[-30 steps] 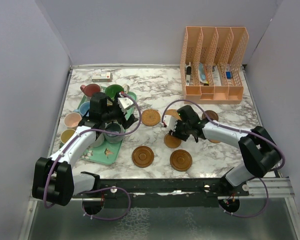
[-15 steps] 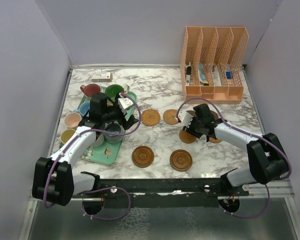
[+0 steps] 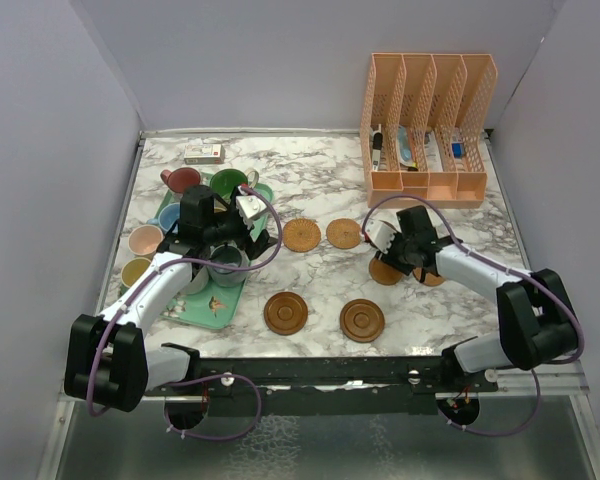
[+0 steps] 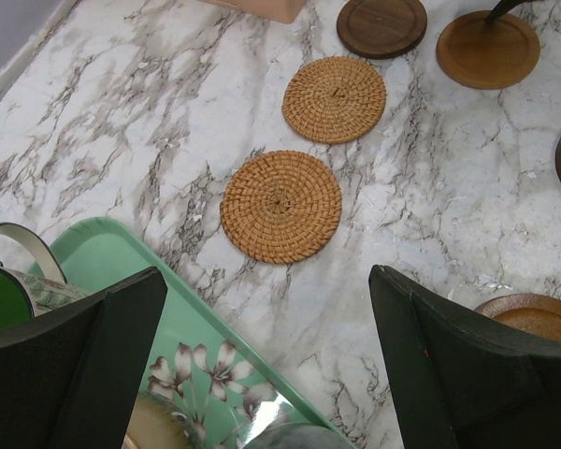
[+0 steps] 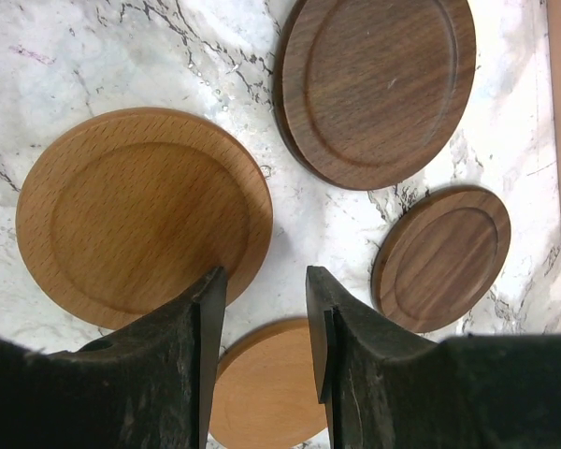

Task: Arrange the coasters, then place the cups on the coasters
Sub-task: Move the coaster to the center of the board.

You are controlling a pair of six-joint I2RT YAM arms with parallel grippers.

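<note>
Several cups, among them red [image 3: 183, 180], green [image 3: 227, 183], pink [image 3: 145, 238] and grey [image 3: 228, 262], crowd the mint tray [image 3: 215, 310]. My left gripper [image 3: 248, 222] [image 4: 266, 276] hangs open over the tray's right edge with nothing between its fingers. Two woven coasters [image 3: 301, 235] [image 3: 344, 233] lie side by side mid-table. Two brown wooden coasters [image 3: 285, 312] [image 3: 361, 320] lie nearer the front. My right gripper [image 3: 388, 250] [image 5: 264, 276] is open just above the marble. Its left fingertip overlaps the rim of a light wooden coaster [image 5: 140, 215] [image 3: 385, 270]. Another light coaster [image 5: 262, 383] and two dark ones [image 5: 374, 89] [image 5: 439, 257] lie around it.
A pink slotted desk organiser [image 3: 427, 125] with pens stands at the back right. A small white box [image 3: 203, 153] lies at the back left. Grey walls close in the table on the left, right and back.
My right gripper has moved to the right, uncovering the second woven coaster. The light wooden coaster under it has shifted right along with it. The left arm has not moved.
</note>
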